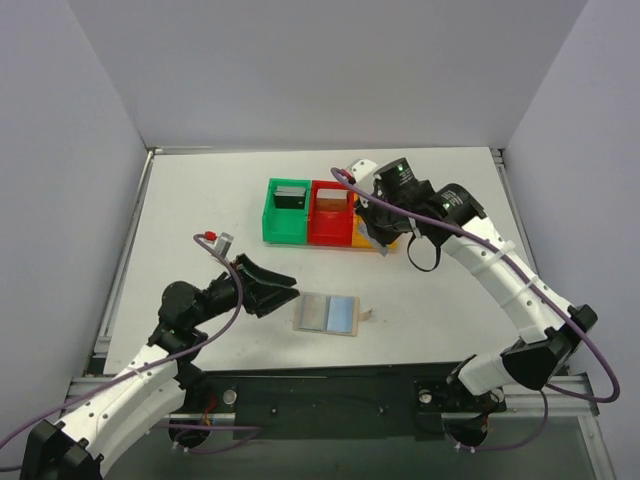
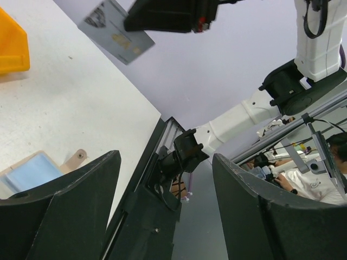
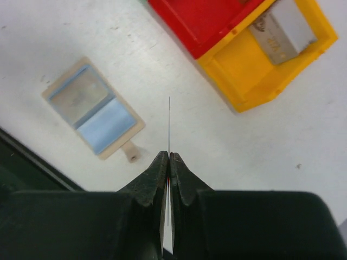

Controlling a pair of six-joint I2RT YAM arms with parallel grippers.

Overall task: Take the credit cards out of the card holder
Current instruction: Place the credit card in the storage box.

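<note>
Right fingers (image 3: 154,181) hold one credit card (image 2: 116,32) over the counter (image 1: 200,200), close to the bins.

The yellow bin (image 3: 238,70) sits below the right fingers and already has a grey card (image 3: 282,35) in it. The card holder (image 3: 93,112) lies open to the left of them, just in front of the left fingers (image 2: 70,216). The drop would likely go best with the card centred over a bin and lowered before release. The right fingers are pinched tight on the card, which shows edge-on, and the left fingers are spread wide, holding nothing.
</note>
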